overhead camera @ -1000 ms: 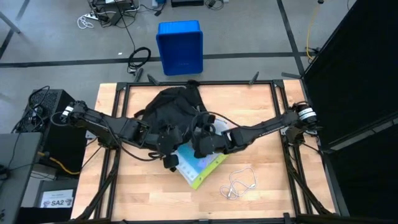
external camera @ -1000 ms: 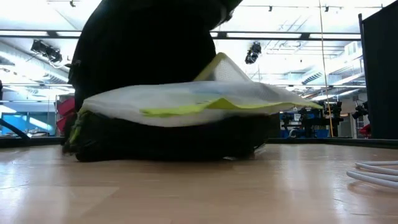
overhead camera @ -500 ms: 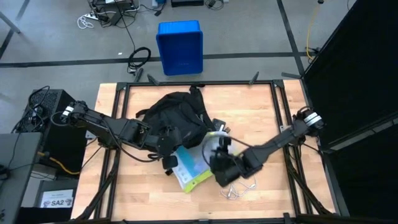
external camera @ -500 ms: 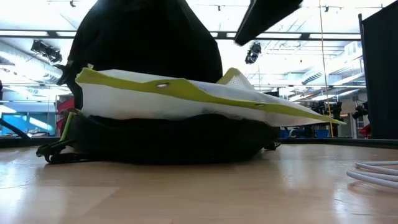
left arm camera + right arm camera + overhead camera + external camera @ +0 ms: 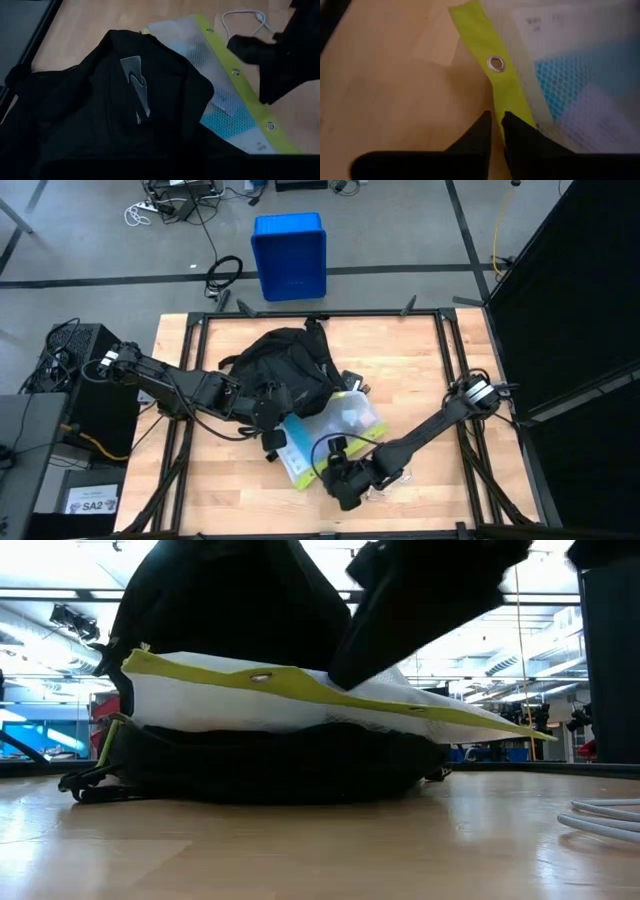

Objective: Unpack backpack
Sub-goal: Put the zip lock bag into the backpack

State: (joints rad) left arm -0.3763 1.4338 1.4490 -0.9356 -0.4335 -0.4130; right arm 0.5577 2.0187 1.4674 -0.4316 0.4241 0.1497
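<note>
lime-green binding runs along the edge of a translucent mesh pouch (image 5: 328,432), which lies on the bag's fabric above the wooden desk (image 5: 420,370), just at the 5 o'clock side of the black backpack (image 5: 283,365), its upper part still touching or tucked under the bag's fabric. the step in hand looks like drawing this pouch clear of the backpack. the right gripper (image 5: 496,131) sits at the pouch's near corner, toward 6 o'clock on the desk, with its fingers (image 5: 477,135) nearly pressed together right at the green strip below a metal eyelet (image 5: 495,63) (whether they pinch the strip or only touch it, i cannot tell). the left gripper (image 5: 272,442) is at the backpack's 6 o'clock edge, beside the pouch; how its fingers stand cannot be made out in any view. a white cable (image 5: 243,20) lies loose on the desk, partly under the right arm. next, i judge, the pouch should be slid fully away from the bag and set down apart, then the opening searched again. the backpack's inside is hidden, so what remains in it is unknown; the low view is largely blocked by bag, pouch and arm.
</note>
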